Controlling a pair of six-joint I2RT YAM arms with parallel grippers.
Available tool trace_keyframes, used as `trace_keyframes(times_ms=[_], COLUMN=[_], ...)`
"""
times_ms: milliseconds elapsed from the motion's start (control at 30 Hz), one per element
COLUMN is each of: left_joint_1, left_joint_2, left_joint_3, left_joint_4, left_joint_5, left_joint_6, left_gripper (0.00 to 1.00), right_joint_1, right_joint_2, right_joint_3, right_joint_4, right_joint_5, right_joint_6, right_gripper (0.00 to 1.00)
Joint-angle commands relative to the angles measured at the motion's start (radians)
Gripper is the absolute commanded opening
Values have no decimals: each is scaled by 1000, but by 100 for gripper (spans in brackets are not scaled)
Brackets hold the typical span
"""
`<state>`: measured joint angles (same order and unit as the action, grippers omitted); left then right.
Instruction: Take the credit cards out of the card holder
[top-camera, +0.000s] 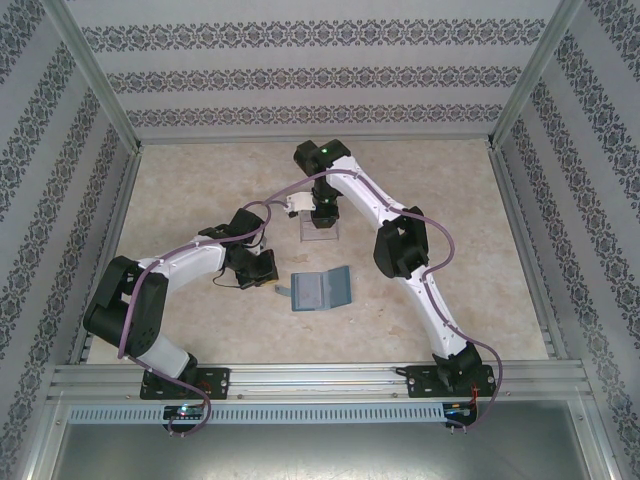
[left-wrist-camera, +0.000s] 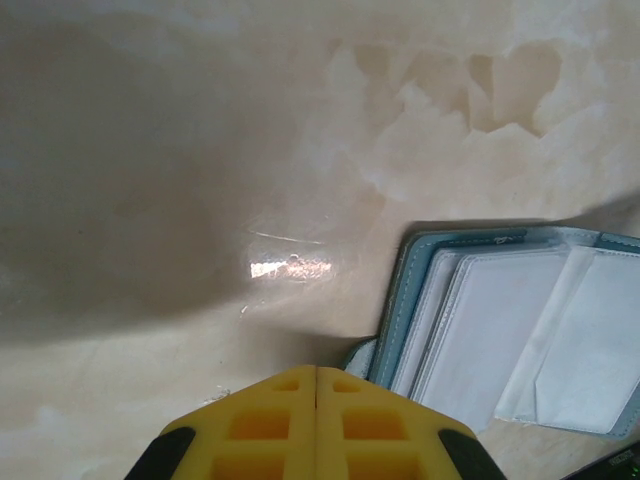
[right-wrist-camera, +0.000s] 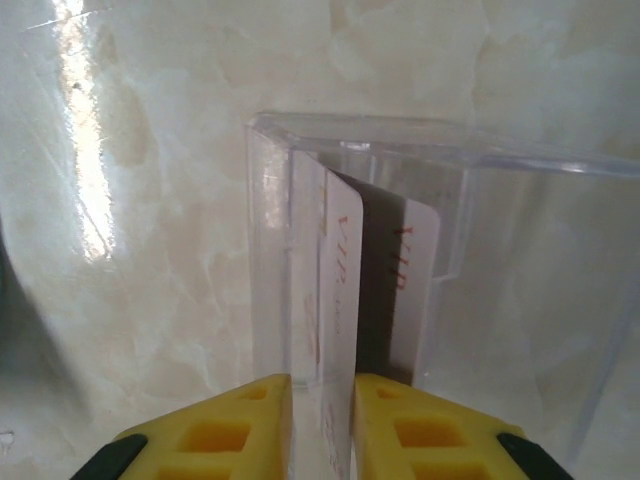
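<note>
The teal card holder (top-camera: 320, 290) lies open on the table, its pale pockets (left-wrist-camera: 520, 340) facing up. My left gripper (left-wrist-camera: 317, 372) is shut and empty, just left of the holder's far left corner. My right gripper (top-camera: 322, 222) hangs over a clear plastic tray (top-camera: 320, 236). In the right wrist view its fingers (right-wrist-camera: 322, 385) stand slightly parted around a white credit card (right-wrist-camera: 340, 280) with red lettering, which stands on edge inside the tray wall (right-wrist-camera: 275, 250). A second pale card (right-wrist-camera: 415, 270) stands behind it, with a dark strip between them.
Patterned walls and metal rails (top-camera: 300, 378) enclose the marble-look table (top-camera: 200, 190). A small pale tab (left-wrist-camera: 362, 355) sticks out at the holder's left edge.
</note>
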<state>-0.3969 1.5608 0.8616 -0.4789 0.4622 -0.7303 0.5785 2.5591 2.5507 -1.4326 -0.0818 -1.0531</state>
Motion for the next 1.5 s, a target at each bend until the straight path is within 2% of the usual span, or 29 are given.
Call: trace_keyframes(times_ms=[0, 233, 333, 533, 867, 1067, 1200, 1300, 1467], left_joint_1=[12, 11, 11, 12, 12, 10, -3, -21, -54], left_joint_2=[16, 11, 6, -10, -20, -12, 10, 28, 54], left_joint_3=[26, 28, 28, 35, 62, 78, 91, 101, 117], left_joint_4=[10, 19, 30, 66, 80, 86, 99, 101, 111], left_joint_5=[9, 11, 9, 9, 2, 20, 49, 59, 72], left_joint_6=[2, 2, 0, -3, 3, 3, 3, 0, -4], left_gripper=[2, 2, 2, 2, 2, 2, 1, 1, 0], right_joint_1=[6, 14, 15, 14, 24, 21, 33, 32, 48], right_joint_2=[-29, -83, -113, -220, -390, -499, -610, -677, -756], right_joint_3=[30, 13, -30, -201, -490, -700, -909, -1016, -1144], right_joint_4=[11, 32, 109, 273, 483, 576, 752, 816, 878], right_joint_5=[44, 71, 88, 54, 37, -50, -166, -209, -246], right_joint_6=[-8, 23, 106, 362, 1030, 1387, 1531, 1628, 1684], right_gripper=[23, 24, 25, 27, 23, 16, 11, 11, 12])
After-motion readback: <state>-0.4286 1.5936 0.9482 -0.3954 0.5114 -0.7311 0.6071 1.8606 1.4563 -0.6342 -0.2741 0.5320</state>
